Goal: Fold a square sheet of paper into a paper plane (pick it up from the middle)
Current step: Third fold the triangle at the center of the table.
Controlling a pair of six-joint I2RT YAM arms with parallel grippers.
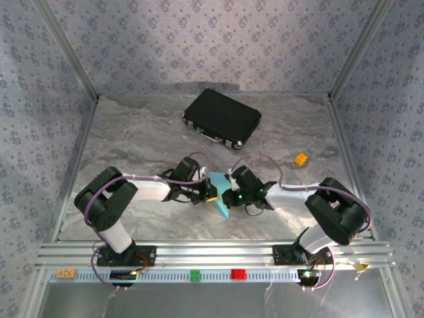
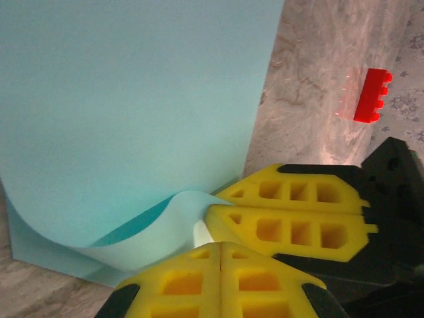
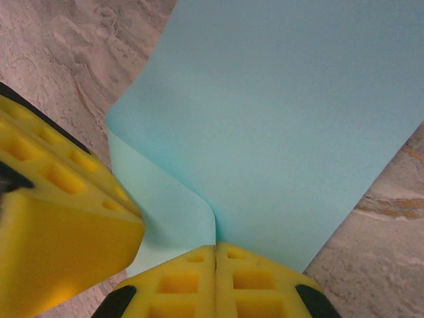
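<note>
The square sheet of paper is light blue and lies partly folded on the table between the two arms. It takes up most of the left wrist view and the right wrist view. A paler flap curls up from it. My right gripper is shut, and the paper's crease runs straight into its seam. My left gripper is shut with its tip against the curled flap; I cannot tell whether it pinches the paper. The two grippers are close together over the sheet.
A black hard case lies at the back of the table. A small orange block sits to the right. A red block and a green block rest on the front rail. Patterned walls close in three sides.
</note>
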